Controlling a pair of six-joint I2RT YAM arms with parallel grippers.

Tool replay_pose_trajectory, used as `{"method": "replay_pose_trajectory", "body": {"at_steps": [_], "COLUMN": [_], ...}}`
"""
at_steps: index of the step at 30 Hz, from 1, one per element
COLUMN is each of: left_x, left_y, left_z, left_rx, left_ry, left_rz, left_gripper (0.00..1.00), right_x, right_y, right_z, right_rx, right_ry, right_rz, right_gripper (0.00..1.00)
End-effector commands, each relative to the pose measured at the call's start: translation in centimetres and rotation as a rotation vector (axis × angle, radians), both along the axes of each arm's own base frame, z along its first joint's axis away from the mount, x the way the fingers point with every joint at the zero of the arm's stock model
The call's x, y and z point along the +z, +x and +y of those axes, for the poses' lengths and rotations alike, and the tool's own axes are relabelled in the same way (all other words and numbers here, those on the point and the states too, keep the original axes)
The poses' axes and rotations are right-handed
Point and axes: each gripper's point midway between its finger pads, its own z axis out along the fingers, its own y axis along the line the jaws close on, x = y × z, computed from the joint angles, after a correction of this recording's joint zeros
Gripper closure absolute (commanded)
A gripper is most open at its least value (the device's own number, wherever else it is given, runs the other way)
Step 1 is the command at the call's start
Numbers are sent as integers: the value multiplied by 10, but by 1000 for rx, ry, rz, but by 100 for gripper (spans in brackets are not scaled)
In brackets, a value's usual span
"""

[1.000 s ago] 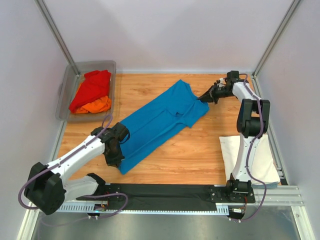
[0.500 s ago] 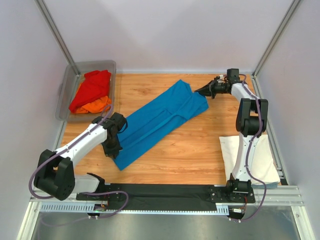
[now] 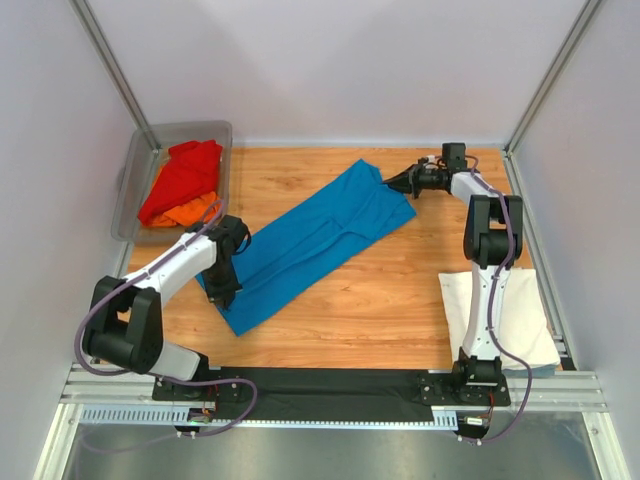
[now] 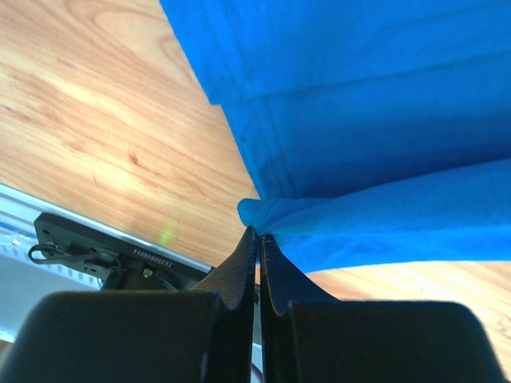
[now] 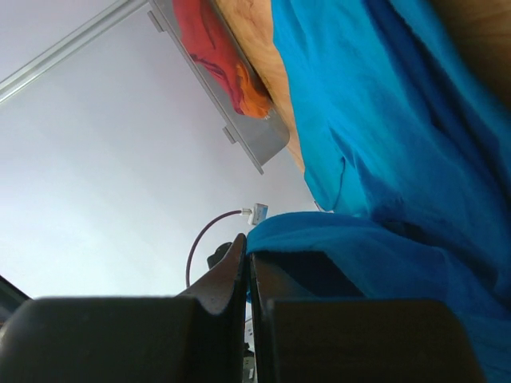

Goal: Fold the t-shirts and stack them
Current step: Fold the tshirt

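Observation:
A bright blue t-shirt [image 3: 310, 240] lies stretched on a slant across the wooden table. My left gripper [image 3: 221, 296] is shut on its near-left edge; in the left wrist view the cloth [image 4: 383, 120] bunches at the closed tips [image 4: 257, 232]. My right gripper [image 3: 393, 182] is shut on the far-right end, and blue cloth [image 5: 383, 120] drapes over its fingers [image 5: 246, 244]. A folded white t-shirt [image 3: 505, 320] rests at the near right. The red t-shirt [image 3: 185, 175] and the orange t-shirt [image 3: 190, 212] lie in the tub.
The grey see-through tub [image 3: 135, 175] stands at the far left corner, also in the right wrist view [image 5: 259, 140]. White walls and metal posts close the table on three sides. A black rail [image 3: 330, 385] runs along the near edge.
Both grippers have drawn the blue shirt a little away and to the left. The left arm has swung inward and the shirt's near corner has slid back from the front edge.

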Motion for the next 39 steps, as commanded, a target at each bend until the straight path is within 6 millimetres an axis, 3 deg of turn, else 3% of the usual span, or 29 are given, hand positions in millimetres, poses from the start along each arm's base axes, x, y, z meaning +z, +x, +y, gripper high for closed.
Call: {"method": "replay_pose_trajectory", "body": {"at_steps": [1,11,26,31,32,33,35,36,39], "left_x": [4,-6,-13,-6,-3,-1,5,8,26], "left_y": [16,24,39,48,49,51,53,54,53], "left_z": [4,6,16,27,29,29,31,31,29], "left_rx": [-22,-26,-10,7,7,7,12,11,18], "left_ry": [14,22,49,91,93,95,102,101,81], "left_rz": [-26,9,19,-8,-17,-25,-27,-31,-64], "left_gripper": [100,100,100,100,84,75,66,56,44], "right_x": [17,21,8,0,1,-1,-6,-5,3], "right_y": [13,30,38,40,42,44,48,51,62], "right_z": [5,5,6,9,9,10,9,9,3], "right_rx": [13,-22,-26,-17,-18,-22,-28,-36,-43], "right_ry": [43,77,91,86,85,79,66,53,-18], "right_rz": [-50,-57,-37,-45,-54,-55,-67,-72,-124], "right_gripper": [100,100,100,96,95,92,87,82,74]}}
